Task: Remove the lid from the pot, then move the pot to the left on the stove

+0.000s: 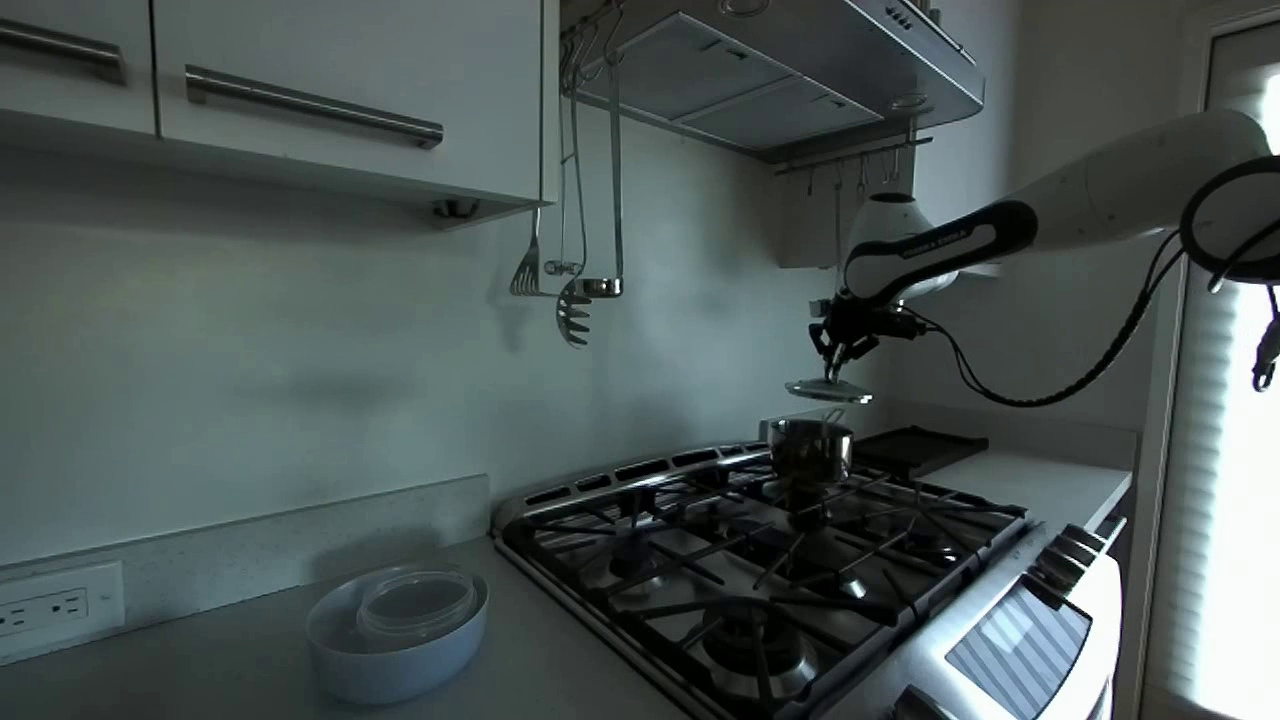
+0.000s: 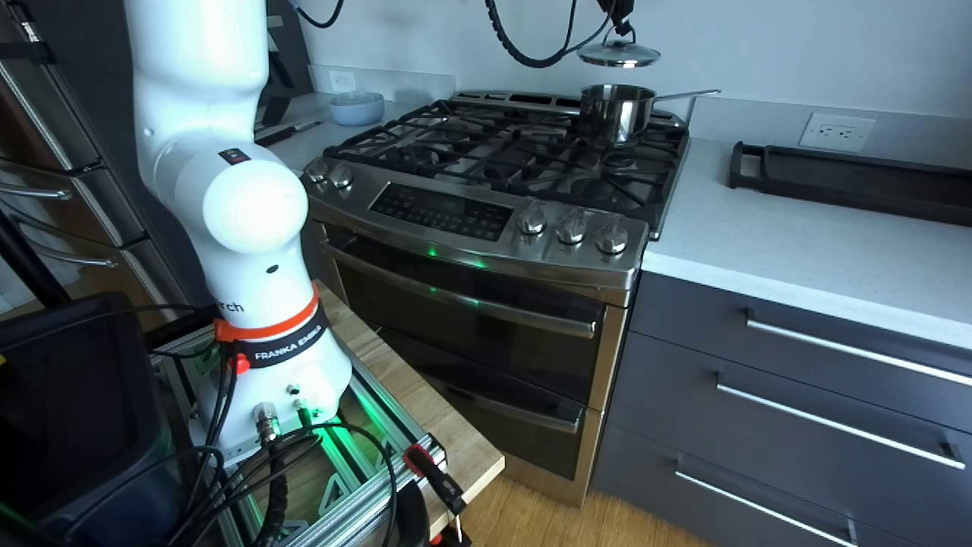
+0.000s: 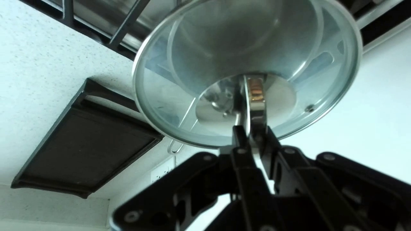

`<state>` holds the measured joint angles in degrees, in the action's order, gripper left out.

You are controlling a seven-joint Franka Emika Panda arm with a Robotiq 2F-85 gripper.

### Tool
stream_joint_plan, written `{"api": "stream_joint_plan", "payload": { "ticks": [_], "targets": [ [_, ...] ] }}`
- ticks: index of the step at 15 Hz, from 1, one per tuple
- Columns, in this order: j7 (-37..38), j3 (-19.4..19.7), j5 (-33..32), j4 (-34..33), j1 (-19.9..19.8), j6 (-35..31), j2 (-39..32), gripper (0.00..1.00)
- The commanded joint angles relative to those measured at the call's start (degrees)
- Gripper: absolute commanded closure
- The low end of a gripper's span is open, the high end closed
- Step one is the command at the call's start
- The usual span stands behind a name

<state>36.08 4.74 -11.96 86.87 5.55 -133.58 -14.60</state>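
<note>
The lid [image 2: 619,55] is round clear glass with a metal rim and an arched metal handle. It hangs in the air a short way above the pot [image 2: 615,114], nearly level. My gripper [image 3: 254,133] is shut on the lid's handle, one black finger on each side. The pot, shiny steel and uncovered, stands at the back right of the stove [image 2: 456,247] in that exterior view, its long handle [image 2: 687,95] pointing right. Both exterior views show a gap between lid [image 1: 828,391] and pot [image 1: 810,452]. Through the glass in the wrist view, the pot shows only dimly.
Black grates cover the stovetop. A flat dark tray [image 2: 858,182] lies on the counter beside the stove. Bowls [image 1: 395,640] stand on the counter at its opposite side. The range hood [image 1: 750,75] overhangs the stove, and utensils [image 1: 600,288] hang by the wall.
</note>
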Motion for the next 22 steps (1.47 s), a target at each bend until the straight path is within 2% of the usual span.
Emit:
{"api": "stream_joint_plan", "payload": {
  "ticks": [1, 5, 12, 16, 19, 22],
  "targets": [
    [-3.3, -1.0, 3.5, 8.0, -1.4, 0.2, 7.2, 0.96],
    [-2.9, -0.7, 3.5, 14.5, -2.2, 0.5, 12.1, 0.96],
    [4.5, -0.5, -6.6, 22.8, -5.5, 0.0, 17.9, 0.96],
    [2.7, -1.1, -4.8, 28.3, -6.7, -1.3, 20.2, 0.96],
    [3.2, -1.6, -5.8, 33.5, -7.2, -2.8, 22.9, 0.96],
    [4.2, -2.3, -5.6, 38.0, -8.0, -6.7, 24.9, 0.96]
  ]
}}
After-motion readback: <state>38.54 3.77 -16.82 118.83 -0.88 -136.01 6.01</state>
